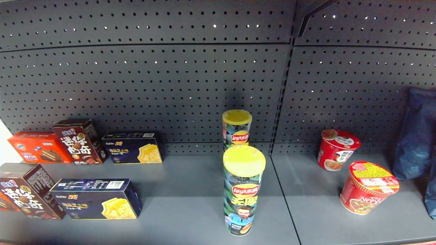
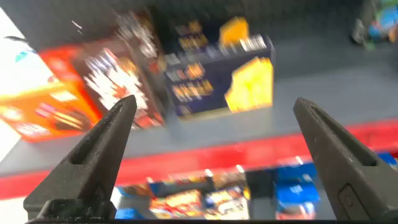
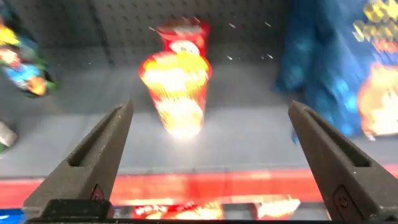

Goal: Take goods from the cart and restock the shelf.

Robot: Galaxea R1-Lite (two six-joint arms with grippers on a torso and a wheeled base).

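Found broad bare room on the grey shelf between the boxes at left and the chip cans at middle, with more near the front, right of the seam. Saw the near chip can upright, yellow-lidded, and the far chip can straight behind it by the pegboard back wall. Counted two red noodle cups at right, near noodle cup and far noodle cup, apart, beside a dark blue bag. Noted two navy boxes, two brown boxes and two orange boxes at left. Found the left claw spread wide, empty, off the red front edge, facing the boxes; likewise the right claw, spread, empty, facing the cups. Made out blurred packets below that edge.
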